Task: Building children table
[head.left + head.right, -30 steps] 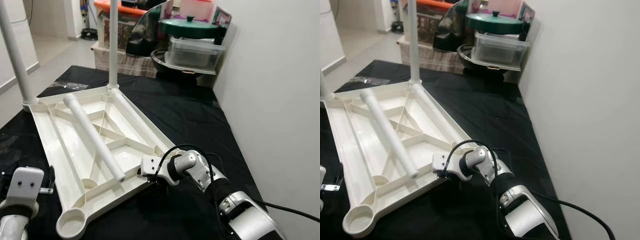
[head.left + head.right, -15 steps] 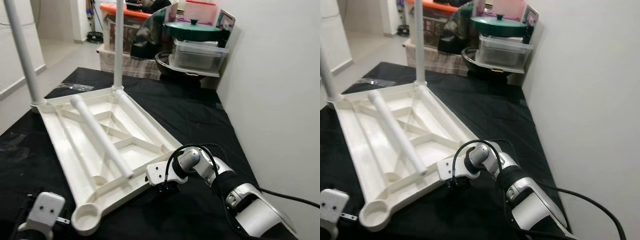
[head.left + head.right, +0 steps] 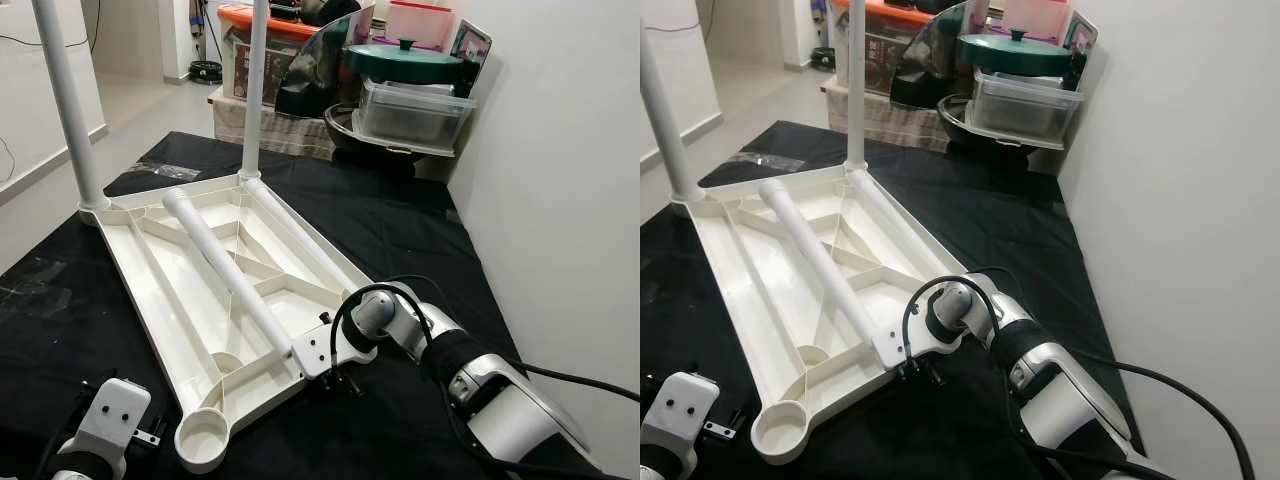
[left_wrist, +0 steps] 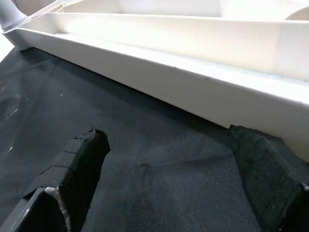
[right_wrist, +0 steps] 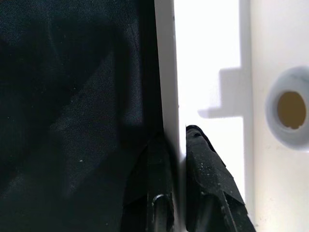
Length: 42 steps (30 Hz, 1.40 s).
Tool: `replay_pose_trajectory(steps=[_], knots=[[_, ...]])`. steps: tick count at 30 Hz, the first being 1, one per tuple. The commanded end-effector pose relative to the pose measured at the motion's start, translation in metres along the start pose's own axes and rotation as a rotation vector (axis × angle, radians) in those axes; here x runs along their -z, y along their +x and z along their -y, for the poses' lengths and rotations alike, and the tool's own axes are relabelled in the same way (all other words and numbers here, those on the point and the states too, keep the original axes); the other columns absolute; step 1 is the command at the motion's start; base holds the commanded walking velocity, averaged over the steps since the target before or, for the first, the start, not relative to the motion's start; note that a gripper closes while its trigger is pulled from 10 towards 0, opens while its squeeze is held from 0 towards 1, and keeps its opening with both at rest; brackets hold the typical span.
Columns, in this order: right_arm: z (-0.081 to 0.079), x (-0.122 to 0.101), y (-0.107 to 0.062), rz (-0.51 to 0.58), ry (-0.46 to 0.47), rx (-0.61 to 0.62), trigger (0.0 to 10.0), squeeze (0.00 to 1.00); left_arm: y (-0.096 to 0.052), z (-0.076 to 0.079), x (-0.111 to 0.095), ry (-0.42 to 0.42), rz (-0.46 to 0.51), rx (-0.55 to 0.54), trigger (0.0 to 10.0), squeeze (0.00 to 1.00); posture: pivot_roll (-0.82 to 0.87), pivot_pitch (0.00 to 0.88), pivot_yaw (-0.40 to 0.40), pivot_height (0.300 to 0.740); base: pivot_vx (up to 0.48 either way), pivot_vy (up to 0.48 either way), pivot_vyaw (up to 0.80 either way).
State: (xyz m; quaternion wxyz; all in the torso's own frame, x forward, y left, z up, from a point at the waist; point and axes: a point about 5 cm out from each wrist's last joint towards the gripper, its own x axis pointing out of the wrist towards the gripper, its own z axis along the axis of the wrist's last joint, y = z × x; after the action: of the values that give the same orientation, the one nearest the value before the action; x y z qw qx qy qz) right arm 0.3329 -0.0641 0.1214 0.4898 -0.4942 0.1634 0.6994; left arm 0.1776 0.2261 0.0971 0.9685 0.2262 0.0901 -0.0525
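Note:
A white table top (image 3: 190,290) lies upside down on the black cloth (image 3: 400,230). Two white legs (image 3: 65,110) (image 3: 254,90) stand upright in its far corners. A third, loose leg (image 3: 225,275) lies slantwise across its ribs. The near left corner has an empty round socket (image 3: 203,441). My right gripper (image 3: 337,374) is at the near right corner; in the right wrist view its fingers (image 5: 205,169) pinch the thin white rim (image 5: 169,72). My left gripper (image 4: 169,169) hovers low over the cloth, open, facing the top's side wall (image 4: 193,82).
A white wall (image 3: 560,150) runs close along the right side. Behind the far edge are stacked storage boxes (image 3: 290,30), a green-lidded pot (image 3: 405,55) and a clear container (image 3: 415,110). A black cable (image 3: 590,385) trails from my right arm. Crumpled plastic (image 3: 175,172) lies far left.
The whole picture has shifted, so the camera moved. My right gripper stays at the near right corner of the table top. My left gripper now sits lower in the picture.

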Motion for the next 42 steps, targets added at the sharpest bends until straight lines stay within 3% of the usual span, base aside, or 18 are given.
replay_pose_trajectory(steps=[1,2,3,4,5,8,13,15,16,20,21,23,26,33,37,42], knots=[[-0.014,0.013,0.012,-0.029,0.085,-0.044,0.0,0.00,0.002,-0.003,-0.020,0.000,0.084,0.003,10.0,0.00,0.14,0.000,-0.195,0.740,0.000,0.000,0.00],[-0.014,0.013,0.012,-0.029,0.085,-0.044,0.0,0.00,0.002,-0.003,-0.020,0.000,0.084,0.003,10.0,0.00,0.14,0.000,-0.195,0.740,0.000,0.000,0.00],[-0.016,0.015,0.014,-0.034,0.121,-0.040,0.0,0.00,0.003,-0.024,-0.038,0.028,0.155,-0.097,10.0,0.00,0.14,0.000,-0.199,0.740,0.000,0.000,0.00],[-0.017,0.016,0.015,-0.036,0.131,-0.040,0.0,0.00,0.003,-0.032,-0.045,0.033,0.182,-0.139,10.0,0.00,0.14,0.000,-0.199,0.740,0.000,0.000,0.00],[-0.017,0.016,0.015,-0.036,0.131,-0.040,0.0,0.00,0.003,-0.032,-0.045,0.033,0.182,-0.139,10.0,0.00,0.14,0.000,-0.199,0.740,0.000,0.000,0.00],[-0.018,0.016,0.019,-0.011,0.196,-0.029,0.0,0.00,0.003,-0.052,-0.072,0.064,0.276,-0.213,10.0,0.00,0.14,0.000,-0.202,0.740,0.000,0.000,0.00],[-0.018,0.015,0.022,0.013,0.248,-0.018,0.0,0.00,0.002,-0.058,-0.087,0.071,0.332,-0.230,10.0,0.00,0.14,0.000,-0.202,0.740,0.000,0.000,0.00],[-0.018,0.015,0.024,0.029,0.294,-0.007,0.0,0.00,0.002,-0.059,-0.094,0.072,0.357,-0.230,10.0,0.00,0.14,0.000,-0.199,0.740,0.000,0.000,0.00],[-0.020,0.016,0.031,0.068,0.449,0.031,0.0,0.00,0.006,-0.053,-0.095,0.066,0.363,-0.217,10.0,0.00,0.14,0.000,-0.196,0.740,0.000,0.000,0.00],[-0.020,0.017,0.035,0.087,0.549,0.064,0.0,0.00,0.008,-0.049,-0.093,0.058,0.352,-0.208,10.0,0.00,0.13,0.000,-0.195,0.740,0.000,0.000,0.00],[-0.020,0.020,0.038,0.092,0.646,0.110,0.0,0.00,0.009,-0.045,-0.093,0.048,0.350,-0.201,10.0,0.00,0.13,0.000,-0.195,0.740,0.000,0.000,0.00],[-0.020,0.020,0.038,0.092,0.646,0.110,0.0,0.00,0.009,-0.045,-0.093,0.048,0.350,-0.201,10.0,0.00,0.13,0.000,-0.195,0.740,0.000,0.000,0.00],[-0.022,0.024,0.041,0.100,0.760,0.145,0.0,0.00,0.011,-0.042,-0.095,0.032,0.352,-0.192,10.0,0.00,0.13,0.000,-0.193,0.740,0.000,0.000,0.00],[-0.025,0.019,0.044,0.142,0.788,0.122,0.0,0.00,0.013,-0.042,-0.097,0.027,0.355,-0.188,10.0,0.00,0.12,0.000,-0.191,0.740,0.000,0.000,0.00],[-0.029,0.007,0.044,0.198,0.744,0.064,0.0,0.00,0.014,-0.043,-0.097,0.024,0.354,-0.187,10.0,0.00,0.12,0.000,-0.191,0.740,0.000,0.000,0.00],[-0.030,-0.007,0.038,0.233,0.759,0.057,0.0,0.00,0.014,-0.041,-0.098,0.021,0.354,-0.186,10.0,0.00,0.12,0.000,-0.188,0.740,0.000,0.000,0.00]])
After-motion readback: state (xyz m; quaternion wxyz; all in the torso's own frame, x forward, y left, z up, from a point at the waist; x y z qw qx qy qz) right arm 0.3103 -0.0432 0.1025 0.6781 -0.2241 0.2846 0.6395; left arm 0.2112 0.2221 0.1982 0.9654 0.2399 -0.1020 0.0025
